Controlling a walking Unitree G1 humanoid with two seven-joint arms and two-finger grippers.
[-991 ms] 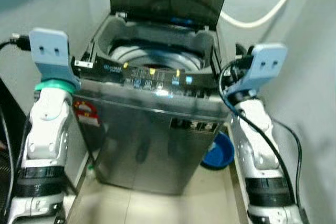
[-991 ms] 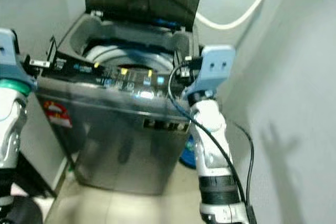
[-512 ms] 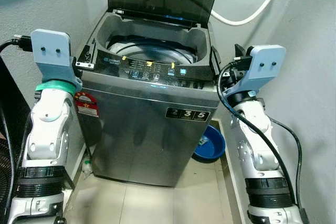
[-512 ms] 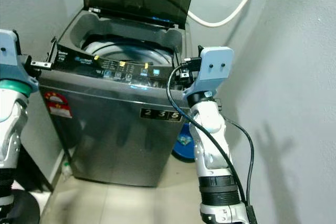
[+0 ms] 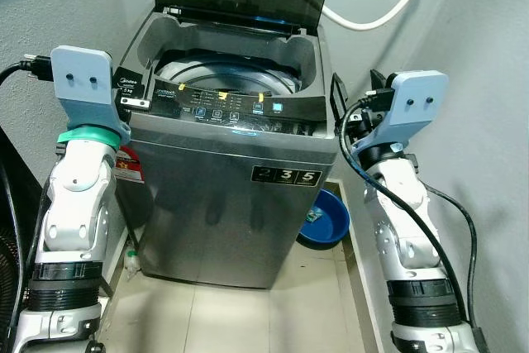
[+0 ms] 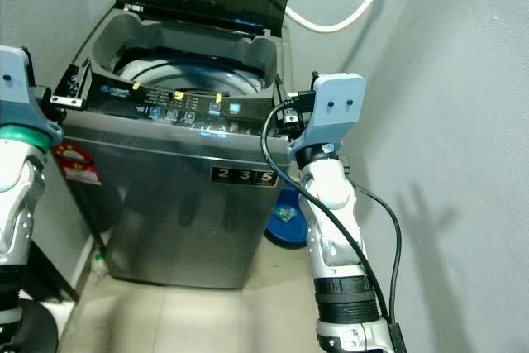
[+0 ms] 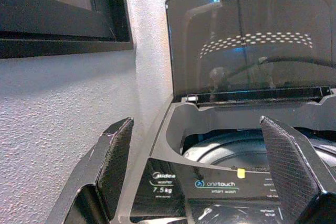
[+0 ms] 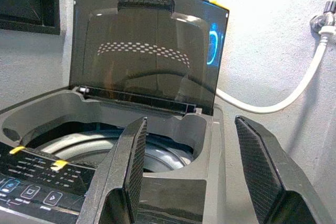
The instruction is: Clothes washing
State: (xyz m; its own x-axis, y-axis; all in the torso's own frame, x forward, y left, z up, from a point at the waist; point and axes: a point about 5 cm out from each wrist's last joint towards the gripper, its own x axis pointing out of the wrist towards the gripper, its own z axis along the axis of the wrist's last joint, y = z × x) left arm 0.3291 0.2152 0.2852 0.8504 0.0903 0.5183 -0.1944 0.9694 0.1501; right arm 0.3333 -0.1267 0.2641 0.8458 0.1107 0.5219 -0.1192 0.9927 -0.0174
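A blue basin (image 5: 324,219) sits below a white hose (image 5: 376,16).

The washing machine (image 5: 231,196) carries most of the readable text. On its grey front panel, a dark plate (image 5: 287,176) shows the numbers "2 3 5". On the black control panel (image 7: 210,187), the left wrist view reads the brand "Midea" above "7.5 kg", with "washer" in small print between them, and beside it "onetouch" over "smart wash". A round red sticker (image 5: 126,161) sits on the machine's left side; its print is too small to read.
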